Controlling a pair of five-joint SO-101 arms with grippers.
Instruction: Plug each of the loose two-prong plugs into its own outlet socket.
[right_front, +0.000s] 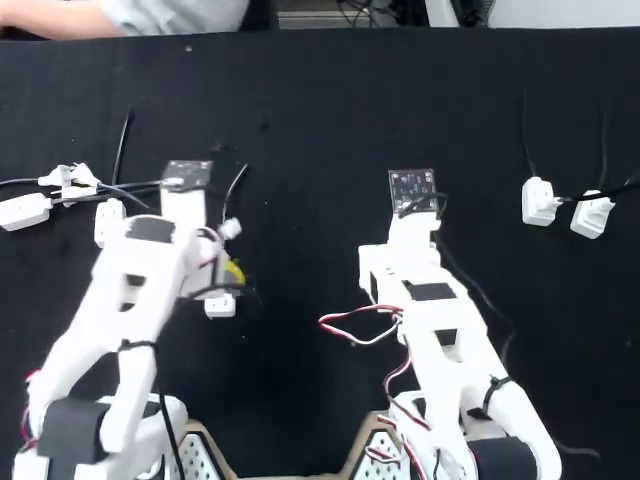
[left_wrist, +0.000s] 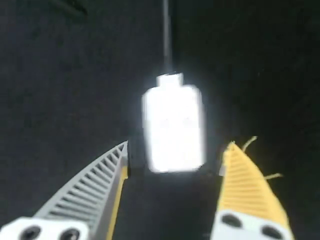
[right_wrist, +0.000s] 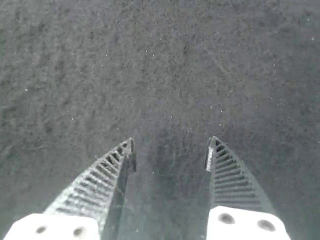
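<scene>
A white outlet socket (left_wrist: 173, 127) lies on the black cloth between the fingers of my left gripper (left_wrist: 175, 150), its thin cable running away from the wrist. The grey finger and the yellow finger (left_wrist: 245, 175) stand a little off its sides, so the gripper is open around it. From above, the left gripper (right_front: 226, 275) is at the middle left of the table. My right gripper (right_wrist: 170, 150) is open over bare cloth with nothing between its fingers. Two white plug bodies (right_front: 538, 200) (right_front: 592, 215) lie at the far right. A white outlet socket (right_front: 25, 211) lies at the far left.
More white plugs and black cables (right_front: 70, 180) cluster at the left edge beside the socket. A red and white wire loop (right_front: 355, 328) hangs off the right arm. A person's arm rests along the table's far edge.
</scene>
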